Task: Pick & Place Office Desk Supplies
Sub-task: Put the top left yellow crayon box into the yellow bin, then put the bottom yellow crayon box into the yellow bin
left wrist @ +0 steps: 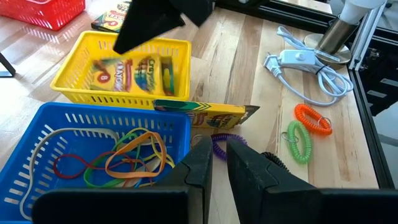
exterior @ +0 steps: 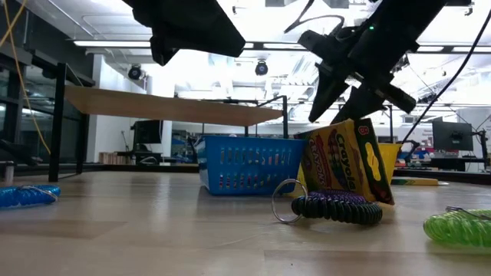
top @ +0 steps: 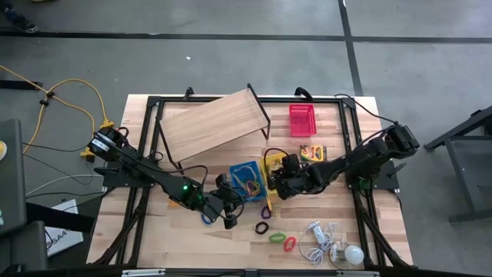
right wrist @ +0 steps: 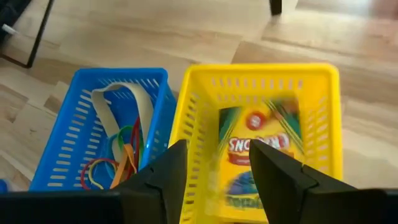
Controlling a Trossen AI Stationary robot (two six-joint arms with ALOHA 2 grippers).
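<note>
The blue basket (top: 246, 181) holds several coloured rubber bands (left wrist: 118, 163). The yellow basket (top: 274, 164) stands against its right side, with a crayon box (right wrist: 256, 155) lying flat inside it. A second crayon box (left wrist: 205, 115) stands on its edge on the table, leaning against the yellow basket's near wall. A third crayon box (top: 313, 151) lies flat on the table near the red basket (top: 302, 119). My right gripper (right wrist: 217, 162) is open and empty above the yellow basket. My left gripper (left wrist: 219, 163) is open by a narrow gap and empty, near the blue basket's near corner.
Coil loops lie on the near table: purple (left wrist: 225, 143), green (left wrist: 300, 142), orange-red (left wrist: 313, 119), black (top: 261, 228), blue (top: 207, 218). A white bulb with its cord (top: 338, 248) lies at the near right. The wooden board on black legs (top: 211, 127) stands at the far left.
</note>
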